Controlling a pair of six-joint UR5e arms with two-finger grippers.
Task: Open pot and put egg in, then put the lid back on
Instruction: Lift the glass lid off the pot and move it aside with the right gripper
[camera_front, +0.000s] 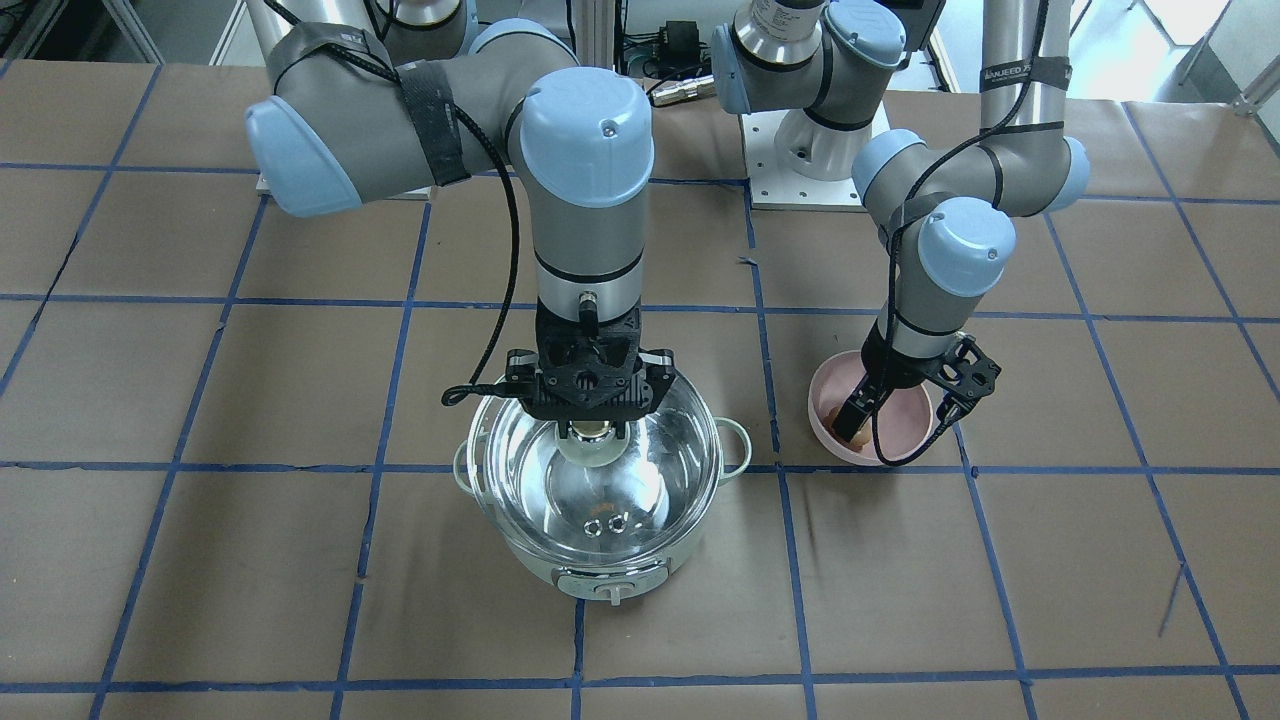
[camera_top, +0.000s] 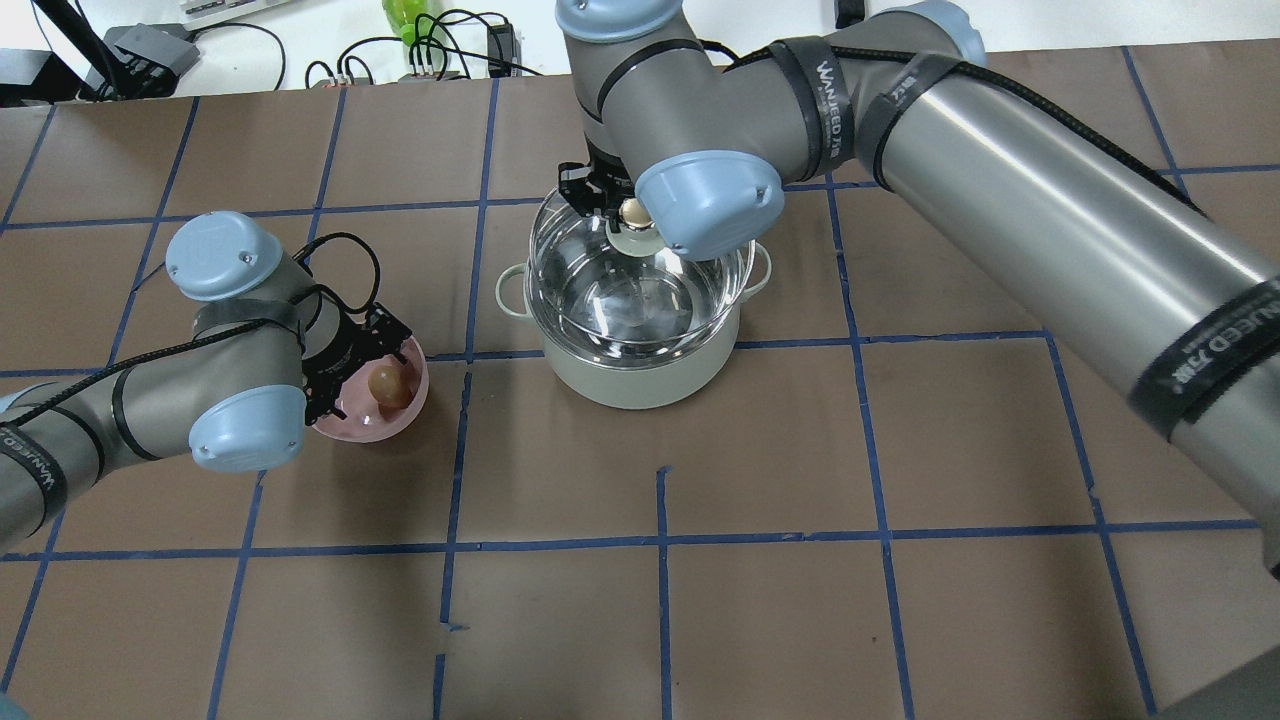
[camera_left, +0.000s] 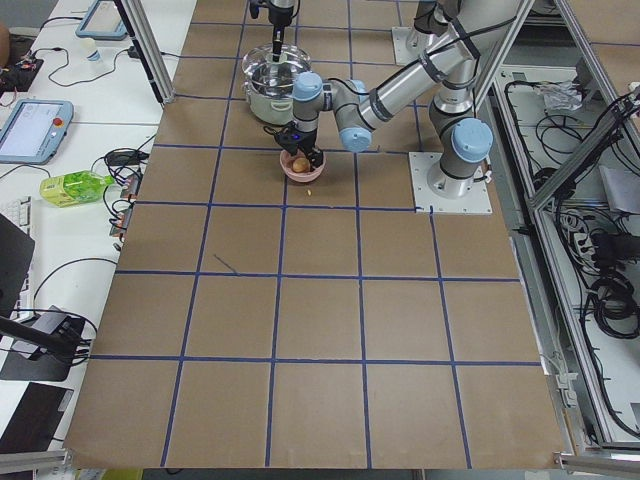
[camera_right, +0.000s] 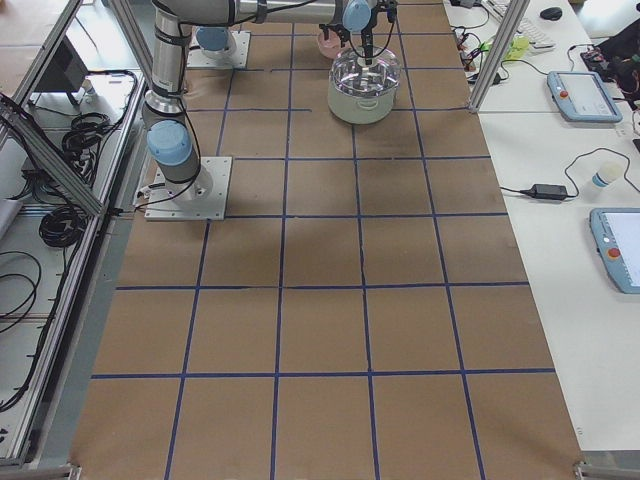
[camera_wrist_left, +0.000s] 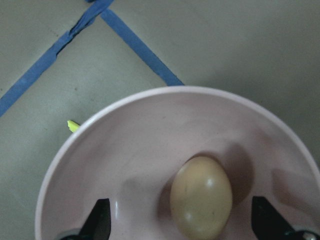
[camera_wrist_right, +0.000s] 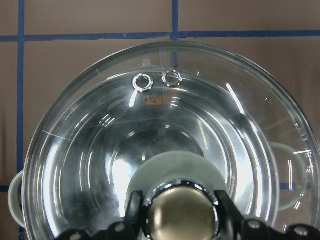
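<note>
The mint-green pot (camera_front: 610, 572) stands mid-table, and it also shows in the overhead view (camera_top: 640, 378). My right gripper (camera_front: 592, 428) is shut on the knob (camera_wrist_right: 181, 216) of the clear glass lid (camera_front: 600, 490). It holds the lid at or just above the pot's rim, set slightly toward the far side in the overhead view (camera_top: 640, 295). The brown egg (camera_wrist_left: 201, 197) lies in the pink bowl (camera_wrist_left: 125, 150). My left gripper (camera_wrist_left: 182, 222) is open, lowered into the bowl with one finger on each side of the egg (camera_top: 388, 385).
The pink bowl (camera_top: 372, 430) sits about one grid square from the pot on my left side. Blue tape lines cross the brown table. Cables and a green bottle (camera_top: 405, 15) lie beyond the far edge. The arms' base plate (camera_front: 800, 170) is behind the pot.
</note>
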